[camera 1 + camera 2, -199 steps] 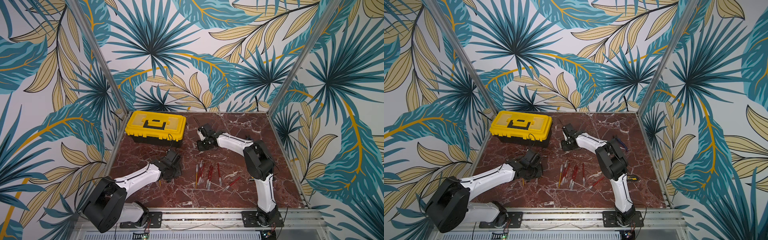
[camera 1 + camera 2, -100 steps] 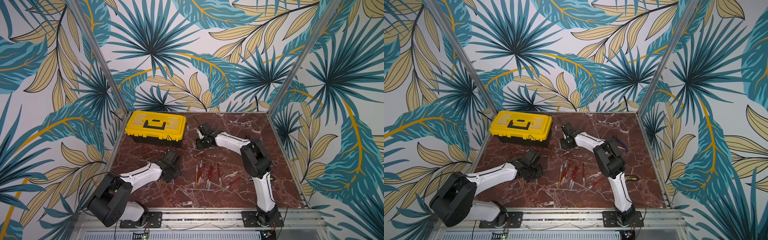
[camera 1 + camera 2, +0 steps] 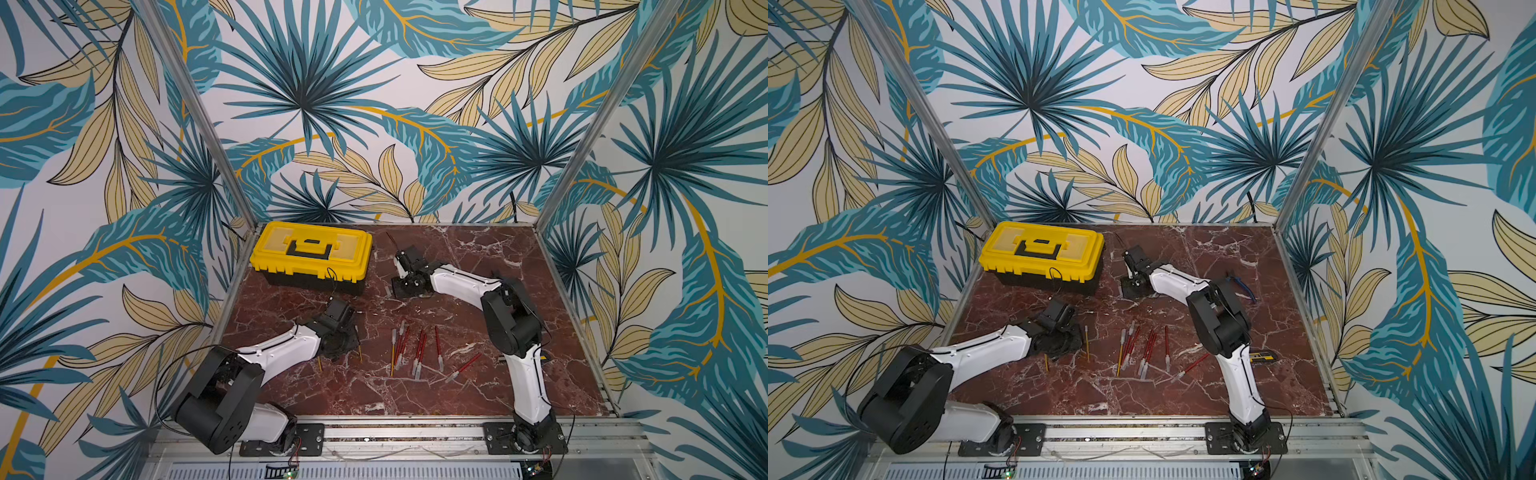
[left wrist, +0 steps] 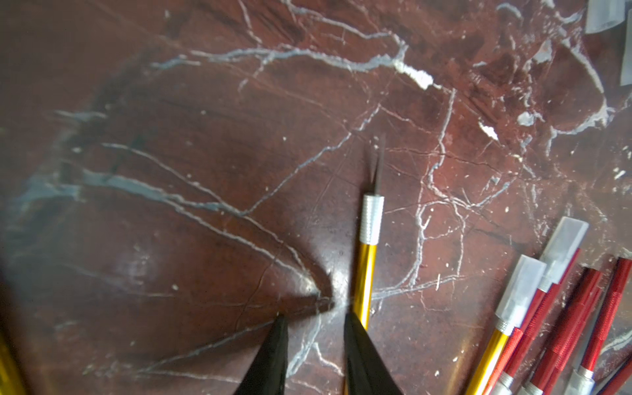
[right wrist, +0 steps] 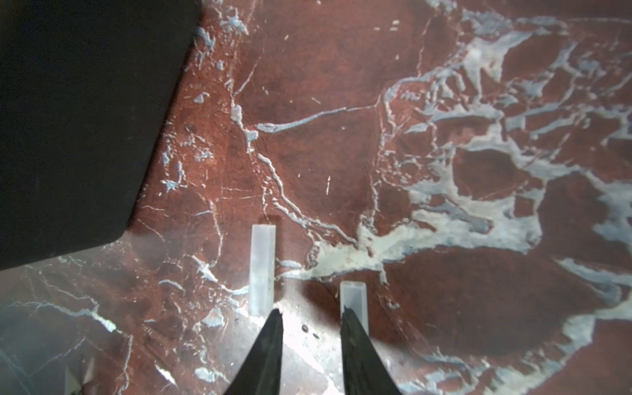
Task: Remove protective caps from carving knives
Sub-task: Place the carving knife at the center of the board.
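**Item 1. Left jaws:** spread, pinching nothing, tips low over the tabletop (image 3: 478,395). This is judged a release posture. The bared yellow knife (image 4: 367,260) lies flat just beside one tip, its dark blade exposed and pointing away from the arm.

**Item 2. Right jaws:** spread and empty, near the black base of the yellow toolbox (image 3: 311,253). A loose cap (image 5: 262,270) and a second cap (image 5: 354,301) lie parallel on the tabletop at the tips, the second partly behind one tip. This looks like a discard spot, kept well apart from the knives so pulled caps do not mix with them.

**Item 3. Capped knives (image 3: 415,349):** a loose row mid-tabletop between the arms, mostly red with one yellow, within either arm's reach. Translucent sleeves (image 4: 521,287) cover the blades, so this work remains.

**Item 4. Stray red knife (image 3: 463,368):** it lies alone, at an angle, pale end toward the front rail.

**Item 5. Second yellow knife (image 3: 319,363):** it lies beside the left forearm. Whether it is capped cannot be told.
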Robot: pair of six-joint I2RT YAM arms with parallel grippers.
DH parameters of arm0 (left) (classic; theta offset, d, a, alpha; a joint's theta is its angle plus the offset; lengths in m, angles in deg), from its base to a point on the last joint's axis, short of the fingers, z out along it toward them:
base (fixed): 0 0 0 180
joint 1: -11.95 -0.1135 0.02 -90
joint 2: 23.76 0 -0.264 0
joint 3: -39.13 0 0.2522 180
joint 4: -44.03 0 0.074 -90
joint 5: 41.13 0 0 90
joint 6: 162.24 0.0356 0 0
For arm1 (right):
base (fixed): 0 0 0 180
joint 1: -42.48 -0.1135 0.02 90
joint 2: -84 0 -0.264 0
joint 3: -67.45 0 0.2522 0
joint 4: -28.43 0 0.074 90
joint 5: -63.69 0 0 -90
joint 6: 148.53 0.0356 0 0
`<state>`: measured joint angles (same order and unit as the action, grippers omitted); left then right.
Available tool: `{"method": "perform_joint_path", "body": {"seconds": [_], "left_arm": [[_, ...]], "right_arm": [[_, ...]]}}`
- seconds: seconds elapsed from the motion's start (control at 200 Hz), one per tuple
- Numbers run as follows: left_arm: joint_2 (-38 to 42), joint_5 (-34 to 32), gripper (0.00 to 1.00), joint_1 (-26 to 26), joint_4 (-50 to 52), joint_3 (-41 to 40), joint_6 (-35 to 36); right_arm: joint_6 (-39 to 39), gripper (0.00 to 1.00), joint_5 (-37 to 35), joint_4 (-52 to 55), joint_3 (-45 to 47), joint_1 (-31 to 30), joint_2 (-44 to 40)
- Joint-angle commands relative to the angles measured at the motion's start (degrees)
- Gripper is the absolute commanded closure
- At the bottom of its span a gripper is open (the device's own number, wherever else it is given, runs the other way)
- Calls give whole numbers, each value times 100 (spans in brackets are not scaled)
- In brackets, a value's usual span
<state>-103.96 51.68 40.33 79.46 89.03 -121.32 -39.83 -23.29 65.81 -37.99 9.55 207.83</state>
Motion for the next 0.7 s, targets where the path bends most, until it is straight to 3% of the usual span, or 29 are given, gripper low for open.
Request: {"method": "perform_joint_path", "body": {"seconds": [0.0,0.285,0.536,0.696], "left_arm": [[-206,-206,69,-96,380,-310,73],[-185,-87,69,-105,374,-148,92],[192,31,67,-104,569,142,103],[625,-41,51,-105,674,192,61]], "right_arm": [[63,68,41,3,197,5,-373],[232,68,47,-12,941,-103,-1204],[470,71,212,-217,1875,-734,-1773],[550,69,207,-215,1905,-1271,-1584]]}}
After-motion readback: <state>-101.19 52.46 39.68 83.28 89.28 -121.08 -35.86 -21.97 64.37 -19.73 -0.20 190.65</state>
